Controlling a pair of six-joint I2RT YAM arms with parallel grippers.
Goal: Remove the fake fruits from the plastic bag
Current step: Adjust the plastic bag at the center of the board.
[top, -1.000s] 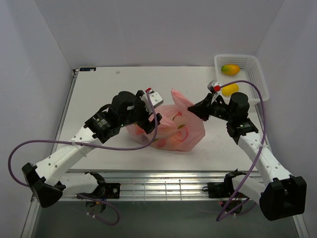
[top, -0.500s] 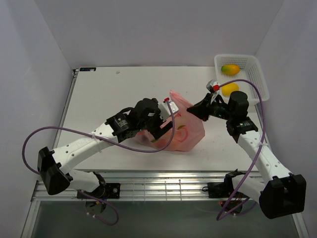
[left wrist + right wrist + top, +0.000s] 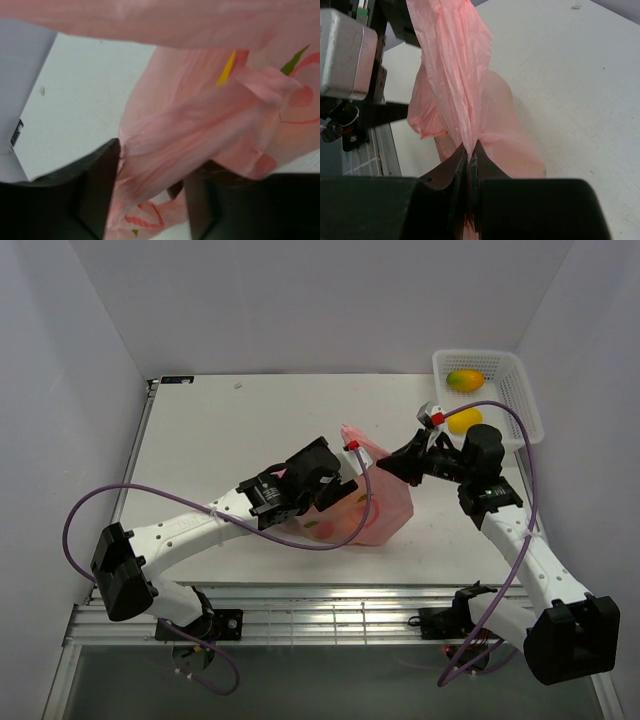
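The pink plastic bag (image 3: 385, 508) lies mid-table with its handle pulled up. My right gripper (image 3: 388, 462) is shut on that handle, a twisted strip pinched between the jaws in the right wrist view (image 3: 470, 155). My left gripper (image 3: 347, 490) is over the bag's top, jaws open with a fold of the bag (image 3: 200, 120) between the fingers (image 3: 100, 185), not clamped. Reddish shapes (image 3: 325, 528) show through the bag's plastic; I cannot tell fruit from print. A yellow-green-red mango (image 3: 464, 380) and a yellow fruit (image 3: 465, 420) lie in the basket.
The white lattice basket (image 3: 522, 390) stands at the back right corner, close behind my right arm. The left arm's purple cable loops over the table's left front. White walls close the table at the back and both sides.
My left arm has swung right, from the bag's left side to over its top near the raised handle. My right gripper has kept its hold and barely moved.
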